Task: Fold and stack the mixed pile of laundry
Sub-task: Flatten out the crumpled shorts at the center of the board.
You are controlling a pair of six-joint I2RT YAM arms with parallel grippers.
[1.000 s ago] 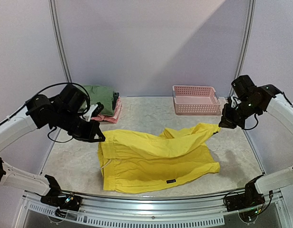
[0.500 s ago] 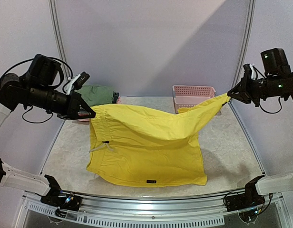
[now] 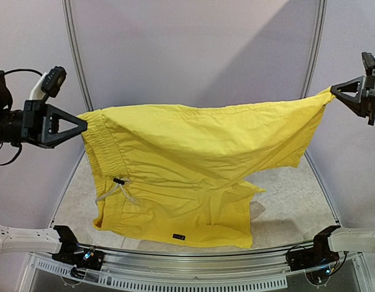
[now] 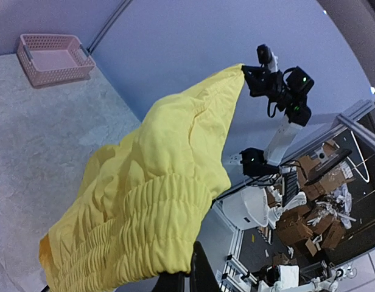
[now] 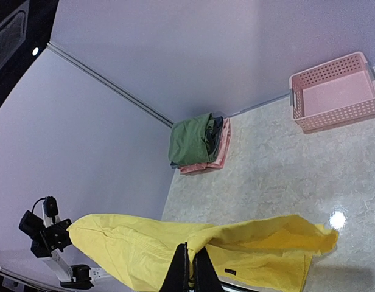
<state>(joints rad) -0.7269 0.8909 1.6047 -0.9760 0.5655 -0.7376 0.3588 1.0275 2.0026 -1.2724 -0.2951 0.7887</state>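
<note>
Where the yellow shorts (image 3: 193,158) are: lifted off the table and stretched wide between the two arms, with the top edge pulled almost straight from left to right.
Cloth: it hangs in loose folds below that edge, and one leg sags lower on the right side.
Waistband (image 3: 99,131): gathered elastic on the left end, running downward from the grip.
Drawstring (image 3: 117,188): a pale cord dangling just below the waistband.
Label (image 3: 178,237): a small dark tag near the bottom hem.
Bottom hem: low over the near part of the table; whether it touches the surface cannot be told.
Left gripper (image 3: 85,125): clamped tight on the upper end of the waistband; in its wrist view the fingers (image 4: 199,274) show below the gathered elastic.
Right gripper (image 3: 332,91): pinched closed on the opposite top corner of the shorts, held high near the right wall.
Folded stack (image 5: 199,143): a green garment on top, with dark and pink ones beneath, lying in the far left corner of the table, well apart from the shorts.
Pink basket (image 5: 333,91): standing at the far edge of the table, toward the right.
Table (image 3: 285,207): a pale marbled surface.
</note>
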